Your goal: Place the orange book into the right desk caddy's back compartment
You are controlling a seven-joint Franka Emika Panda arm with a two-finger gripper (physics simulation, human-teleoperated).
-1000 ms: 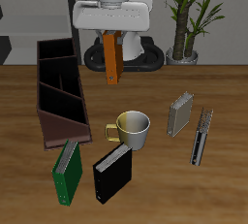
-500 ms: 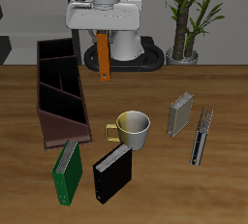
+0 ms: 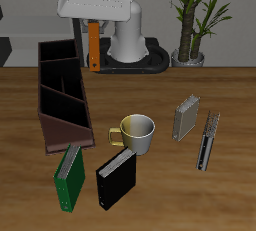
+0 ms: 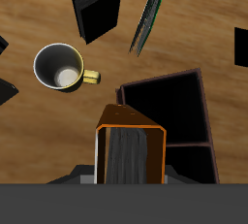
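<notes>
My gripper (image 3: 94, 23) is shut on the orange book (image 3: 94, 47) and holds it upright in the air, above the table's back part, just beside the far end of the right desk caddy (image 3: 60, 93). The caddy is a long dark maroon open box with partitions. In the wrist view the orange book (image 4: 131, 148) hangs straight down from the gripper, with the caddy's open compartments (image 4: 199, 76) close beside and below it.
A pale mug (image 3: 135, 133) stands mid-table. A green book (image 3: 68, 177) and a black book (image 3: 115, 178) stand near the front edge. Two grey books (image 3: 186, 118) (image 3: 208, 140) stand on the far side from the caddy. A potted plant (image 3: 193, 20) is at the back.
My gripper has carried the orange book higher, farther back and sideways toward the caddy's far end. Nothing else has moved.
</notes>
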